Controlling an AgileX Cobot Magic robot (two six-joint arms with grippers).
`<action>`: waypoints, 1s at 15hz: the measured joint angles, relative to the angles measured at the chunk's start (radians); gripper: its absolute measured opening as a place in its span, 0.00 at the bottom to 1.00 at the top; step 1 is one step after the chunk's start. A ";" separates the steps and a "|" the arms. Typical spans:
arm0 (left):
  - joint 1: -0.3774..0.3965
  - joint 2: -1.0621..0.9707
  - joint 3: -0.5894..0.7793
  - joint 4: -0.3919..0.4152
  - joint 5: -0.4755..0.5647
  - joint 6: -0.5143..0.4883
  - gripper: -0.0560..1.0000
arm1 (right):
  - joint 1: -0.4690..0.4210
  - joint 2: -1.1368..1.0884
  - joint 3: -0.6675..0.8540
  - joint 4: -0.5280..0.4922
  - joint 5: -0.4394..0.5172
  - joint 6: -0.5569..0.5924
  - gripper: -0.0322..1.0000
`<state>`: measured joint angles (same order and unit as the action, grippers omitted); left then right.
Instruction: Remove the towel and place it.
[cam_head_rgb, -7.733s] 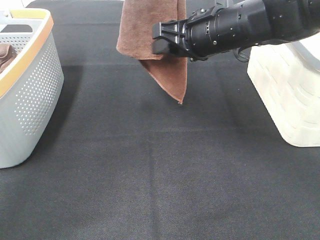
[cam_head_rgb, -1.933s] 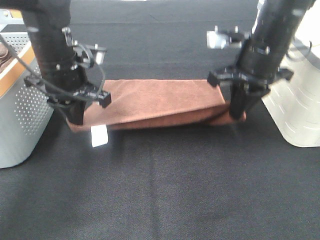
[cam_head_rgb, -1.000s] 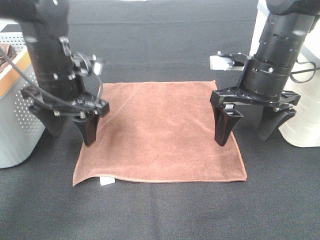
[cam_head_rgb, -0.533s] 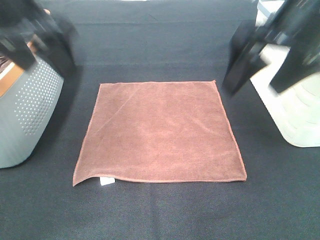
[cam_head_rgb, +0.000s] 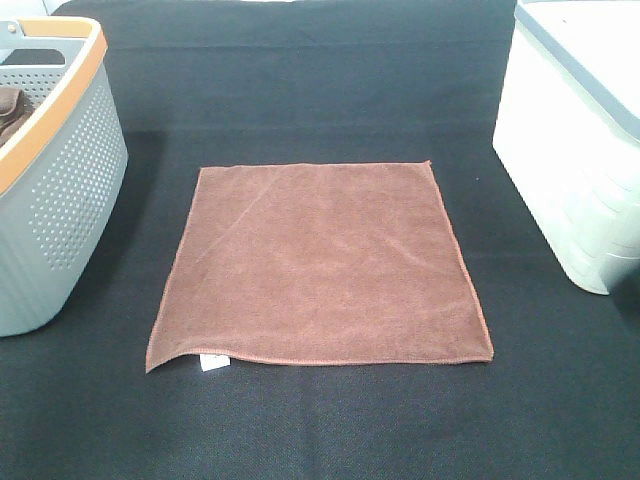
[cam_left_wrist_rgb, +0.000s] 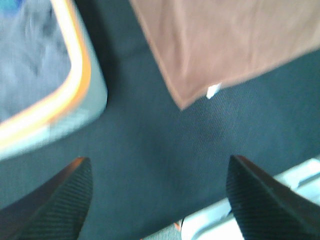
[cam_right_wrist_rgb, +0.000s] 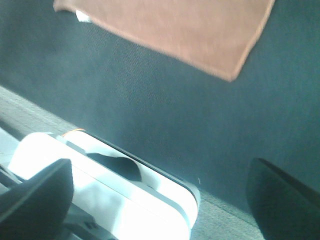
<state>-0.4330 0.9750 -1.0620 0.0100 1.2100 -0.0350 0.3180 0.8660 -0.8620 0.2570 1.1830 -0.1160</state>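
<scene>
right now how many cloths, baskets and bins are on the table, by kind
cloths: at least 3, the flat towel and several cloths in the basket
baskets: 1, the grey basket
bins: 1, the white bin
total: at least 5

**Three views, one shared cloth**

The high camera looks steeply down on the counter from its front. Each wrist camera looks down past its own claw tips from well above. All three share the towel; the left wrist view also catches the basket, the right the robot's own white body.
</scene>
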 joint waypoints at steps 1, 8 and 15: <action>0.000 -0.081 0.092 0.009 0.001 -0.004 0.73 | 0.000 -0.076 0.078 -0.012 -0.014 0.000 0.88; 0.000 -0.561 0.455 0.047 0.006 -0.009 0.73 | 0.000 -0.557 0.328 -0.160 -0.062 0.085 0.88; 0.000 -0.785 0.561 -0.082 -0.141 0.204 0.73 | 0.000 -0.701 0.357 -0.194 -0.112 0.039 0.88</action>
<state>-0.4330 0.1900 -0.5010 -0.0720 1.0690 0.1690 0.3180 0.1650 -0.5050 0.0630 1.0710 -0.0770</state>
